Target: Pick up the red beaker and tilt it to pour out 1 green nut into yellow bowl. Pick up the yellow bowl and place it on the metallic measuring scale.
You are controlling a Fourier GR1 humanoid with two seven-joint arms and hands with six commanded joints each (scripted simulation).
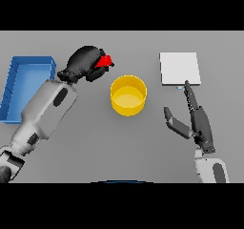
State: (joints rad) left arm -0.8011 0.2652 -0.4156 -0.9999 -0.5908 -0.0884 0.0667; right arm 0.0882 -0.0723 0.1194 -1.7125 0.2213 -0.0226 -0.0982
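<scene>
**Left hand holds the red beaker beside the yellow bowl**

The yellow bowl (128,95) stands upright on the grey table (95,147), and serves here as the landmark. It is round, open at the top, and its inside bottom shows plain yellow; no nut can be made out in it.

To the bowl's upper left, the left hand (85,62) has its dark fingers curled round the red beaker (104,61). Only a small red part of the beaker sticks out of the hand on the side toward the bowl. That red part lies near the bowl's far left rim without touching it. How far the beaker is tilted cannot be told, since the hand hides most of it. The left arm runs from the hand down toward the lower left of the bowl.

Left of the bowl, beyond the left arm, lies a blue tray (27,64) with raised walls; the forearm overlaps its near right corner.

To the bowl's upper right sits the metallic measuring scale (179,67), a flat pale square plate, well apart from the bowl.

To the bowl's right, the right hand (200,125) is spread, fingers straight and thumb out to the side toward the bowl. Its longest fingertip points at the scale's near edge. It holds nothing.
</scene>
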